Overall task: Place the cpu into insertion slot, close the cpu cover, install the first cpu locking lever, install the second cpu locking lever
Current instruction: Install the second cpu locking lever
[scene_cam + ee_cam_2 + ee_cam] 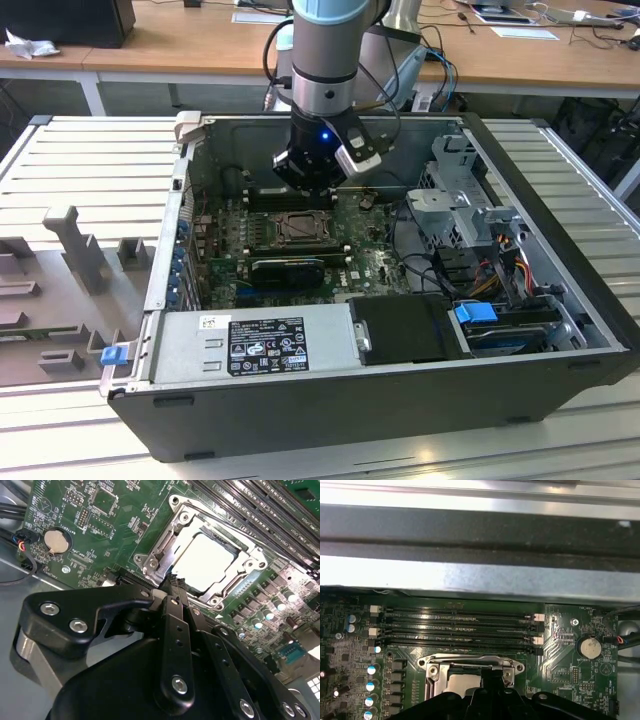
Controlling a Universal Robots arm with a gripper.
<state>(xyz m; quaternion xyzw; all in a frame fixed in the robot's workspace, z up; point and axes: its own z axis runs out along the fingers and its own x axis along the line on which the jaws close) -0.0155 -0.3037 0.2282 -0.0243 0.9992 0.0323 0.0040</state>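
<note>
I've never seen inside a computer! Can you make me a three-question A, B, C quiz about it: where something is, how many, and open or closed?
1. Where is the pale silvery square cpu?
A in the dark metal-framed square insertion slot on the green circuit board
B outside the case
C under the board

2. How many long narrow black memory slots are in the first wrist view?
A one
B four
C nine

3. The thin square metal cpu cover is:
A upright
B removed
C folded flat

Answers:
1. A, the frame surrounds the chip.
2. B, there are four parallel rows.
3. C, it lies around the chip's top.
</note>
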